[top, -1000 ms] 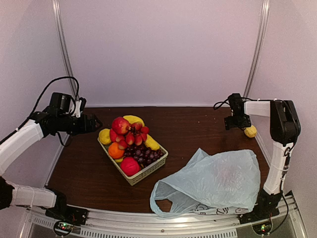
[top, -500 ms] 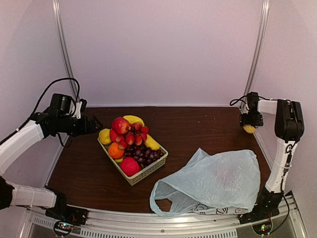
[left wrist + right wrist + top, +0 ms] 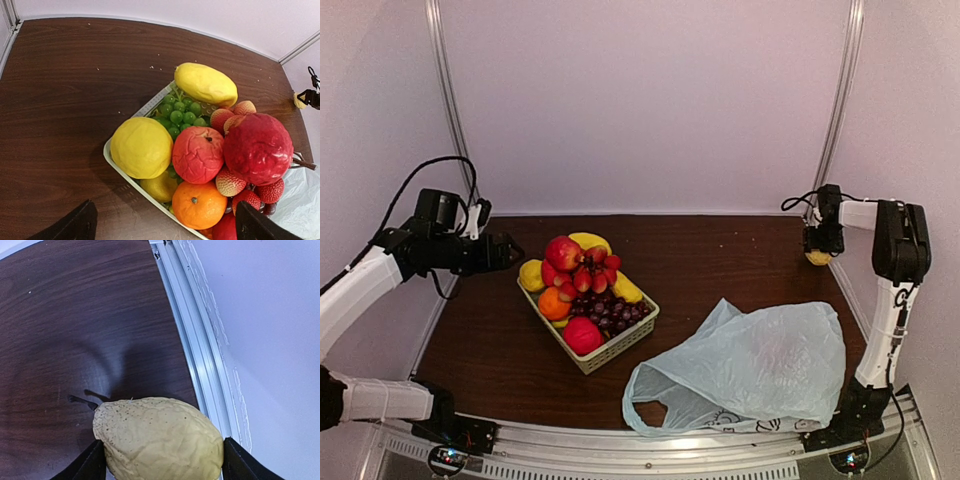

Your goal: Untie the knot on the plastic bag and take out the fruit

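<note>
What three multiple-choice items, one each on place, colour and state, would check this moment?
1. Where is the lumpy yellow fruit?
A. In the basket
B. Inside the bag
C. On the table beside the right-hand rail

2. What colour is the plastic bag?
A. Pale blue
B. Red
C. Black

3. How is the left pincer?
A. Shut on an orange
B. Open and empty
C. Shut on the bag

Answers:
1 C: the right wrist view shows it on the wood between the fingers of the right pincer.
2 A: the film is a translucent pale blue.
3 B: its fingers stand wide apart above the basket, gripping nothing.
</note>
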You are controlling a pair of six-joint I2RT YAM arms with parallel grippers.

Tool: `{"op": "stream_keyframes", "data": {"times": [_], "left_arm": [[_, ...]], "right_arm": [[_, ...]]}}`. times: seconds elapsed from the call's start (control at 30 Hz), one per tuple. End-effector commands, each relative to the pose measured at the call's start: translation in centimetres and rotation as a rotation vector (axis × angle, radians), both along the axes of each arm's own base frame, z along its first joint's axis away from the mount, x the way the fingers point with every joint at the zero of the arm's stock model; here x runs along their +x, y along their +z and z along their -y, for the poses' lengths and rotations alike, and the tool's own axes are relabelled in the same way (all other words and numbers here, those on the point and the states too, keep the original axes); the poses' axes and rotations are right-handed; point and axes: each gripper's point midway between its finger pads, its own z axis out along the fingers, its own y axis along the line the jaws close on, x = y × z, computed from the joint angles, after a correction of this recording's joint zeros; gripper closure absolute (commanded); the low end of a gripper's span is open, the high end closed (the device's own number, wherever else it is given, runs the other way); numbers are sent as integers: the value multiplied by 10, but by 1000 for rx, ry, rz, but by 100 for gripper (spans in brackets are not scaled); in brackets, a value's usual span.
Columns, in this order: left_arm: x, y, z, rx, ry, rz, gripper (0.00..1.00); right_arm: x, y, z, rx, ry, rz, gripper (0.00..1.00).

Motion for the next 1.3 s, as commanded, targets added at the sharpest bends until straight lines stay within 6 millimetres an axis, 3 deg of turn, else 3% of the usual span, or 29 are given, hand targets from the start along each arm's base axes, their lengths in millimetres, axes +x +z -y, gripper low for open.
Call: {"op": "stream_keyframes", "data": {"times": [0.0,0.13,0.23,0.3,0.53,0.67,0.87,1.07,1.27], "left_arm": [[-3,16,-4,6,-6,45,3],[-10,15,-3,-2,-17,42,3],[-16,7,0,-31,-24,22,3],[-20,0,1,-55,-22,10,2],[-32,-21,11,-155,-30,-32,3],[-37,-34,14,-178,-36,-65,3],[-42,-44,18,-207,-44,-85,3],[-45,-63,20,-258,-18,-126,10],[-43,-74,20,-301,16,-126,26]], "right_arm": [[-15,33,-13,60,27,36,49],[-29,92,-35,102,77,162,49],[-45,131,-72,161,160,254,49],[-59,153,-105,196,233,307,49],[-114,211,-252,256,553,487,48],[-148,214,-331,219,733,531,47],[-178,193,-418,136,917,524,47],[-189,153,-473,-24,1041,448,46],[-201,135,-497,-153,1103,405,45]]}}
